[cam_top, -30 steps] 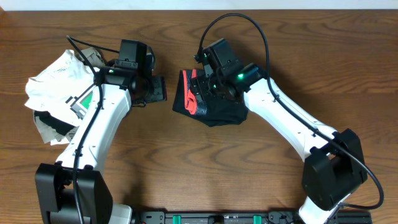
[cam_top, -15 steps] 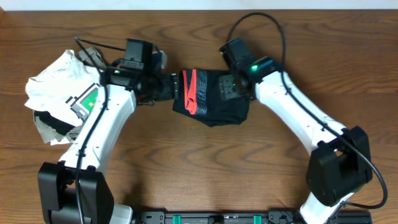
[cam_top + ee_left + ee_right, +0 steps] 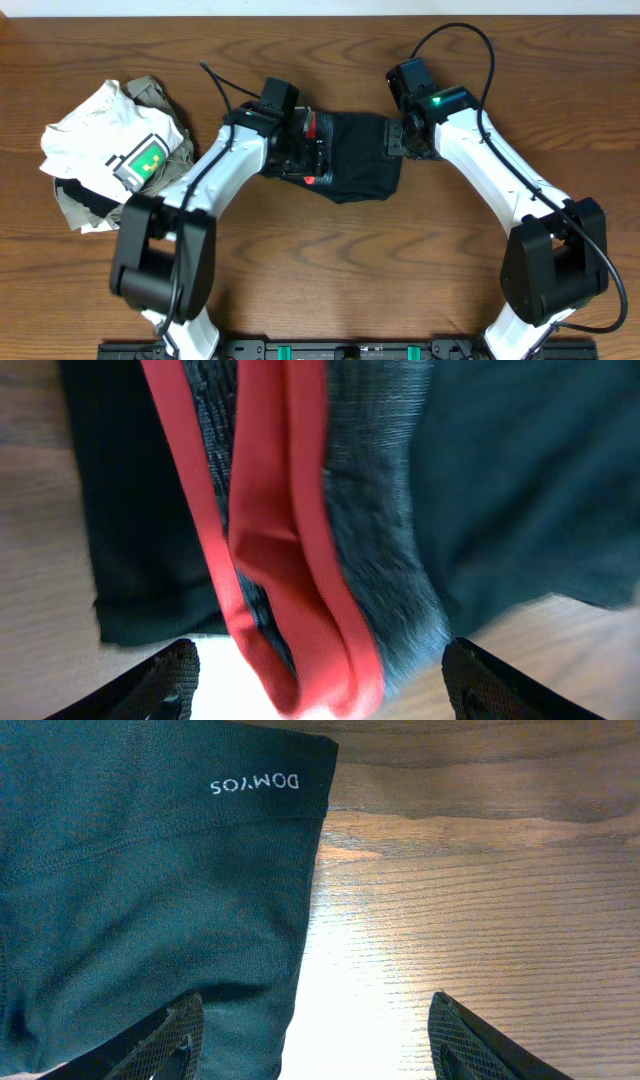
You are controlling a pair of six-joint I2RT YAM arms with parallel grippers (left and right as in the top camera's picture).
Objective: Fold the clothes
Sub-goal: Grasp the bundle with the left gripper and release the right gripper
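- Both arms are sitting further right than in the earlier frames. The left gripper (image 3: pixel 325 678) was short of the cloth half a second ago and is now hovering over the left edge of the black garment (image 3: pixel 355 172). The right gripper (image 3: pixel 320 1045) is now out at the garment's right edge.
- At the far left, a pile of clothes (image 3: pixel 105 160) is lying crumpled on the table (image 3: pixel 320 270), well apart from both grippers. A white T-shirt (image 3: pixel 90 130) with a green print is showing on top, with a khaki piece under it.
- The left arm (image 3: pixel 215 175) is reaching across from the pile's side towards the middle of the table.
- The left gripper's jaws are standing wide apart, gripping nothing. In the left wrist view, one fingertip is showing at each lower corner.
- Between those fingertips a red band (image 3: pixel 275 550) is running down the garment, folded over on itself beside grey ribbed fabric.
- The black garment is lying spread flat at the top middle of the table, between the two grippers.
- The right gripper's jaws are also standing wide apart and holding nothing. One finger is hanging over the dark cloth and the other over bare wood.
- White lettering (image 3: pixel 255 784) is showing upside down near the garment's corner.
- The right arm (image 3: pixel 500 190) is stretching in from the lower right.
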